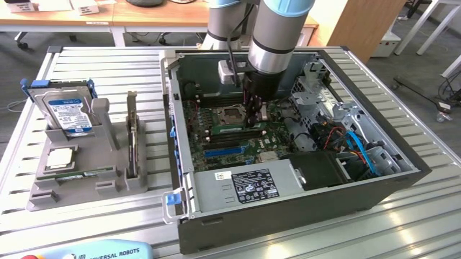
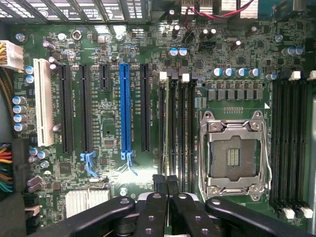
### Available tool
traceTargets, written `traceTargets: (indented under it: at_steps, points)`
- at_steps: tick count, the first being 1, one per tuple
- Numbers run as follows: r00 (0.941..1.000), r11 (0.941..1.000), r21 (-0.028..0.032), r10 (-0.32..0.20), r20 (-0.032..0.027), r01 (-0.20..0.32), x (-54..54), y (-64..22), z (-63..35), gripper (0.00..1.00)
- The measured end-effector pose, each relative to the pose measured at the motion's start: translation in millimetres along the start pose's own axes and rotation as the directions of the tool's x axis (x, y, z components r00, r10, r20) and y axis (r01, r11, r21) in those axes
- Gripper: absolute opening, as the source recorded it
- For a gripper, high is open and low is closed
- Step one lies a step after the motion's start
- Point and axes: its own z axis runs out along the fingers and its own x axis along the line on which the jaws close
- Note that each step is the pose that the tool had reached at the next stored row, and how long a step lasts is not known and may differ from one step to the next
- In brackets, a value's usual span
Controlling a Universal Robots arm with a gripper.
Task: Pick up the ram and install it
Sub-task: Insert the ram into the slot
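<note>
grips the ram [image 2: 168, 128] edge-on in a gripper [image 2: 168, 186] drawn almost fully together, pinching the thin stick between dark fingertips [image 2: 159, 185]. holds it lined up with the black memory slots [image 2: 190, 128] on the motherboard [image 2: 103, 123], just beside the empty processor socket [image 2: 232, 158] and with the blue expansion slot [image 2: 125, 108] on the other side. cannot tell whether the stick's lower edge touches a slot. in the exterior view, reaches steeply down with the arm [image 1: 277, 32] into the open computer case [image 1: 288, 216], wrist near upright, gripper [image 1: 253, 116] low over the middle of the board. well apart, at the exterior view's left: grey parts holder [image 1: 43, 197] carrying a hard drive [image 1: 68, 110].
</note>
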Motion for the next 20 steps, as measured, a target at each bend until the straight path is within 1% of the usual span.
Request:
traceTargets:
  at_steps: [1,7,10,15,18,20]
  points:
    - [1.0,1.0,0.0,0.0,0.0046,0.0,0.0,0.0,0.0,0.11]
    - [1.0,1.0,-0.0003,0.0,0.0054,0.0,-0.1,0.0,0.0,0.11]
    - [1.0,1.0,-0.0067,0.0,0.0048,0.0,0.0,-0.7,-0.1,0.11]
    - [1.0,0.9999,-0.0107,0.001,0.0048,-0.001,-0.1,-1.2,0.0,0.11]
    - [1.0,0.9999,-0.0164,0.001,0.0047,-0.001,-0.1,-2.1,0.0,0.11]
    - [1.0,0.9999,-0.0169,0.001,0.0046,-0.001,-0.1,-2.1,0.0,0.11]
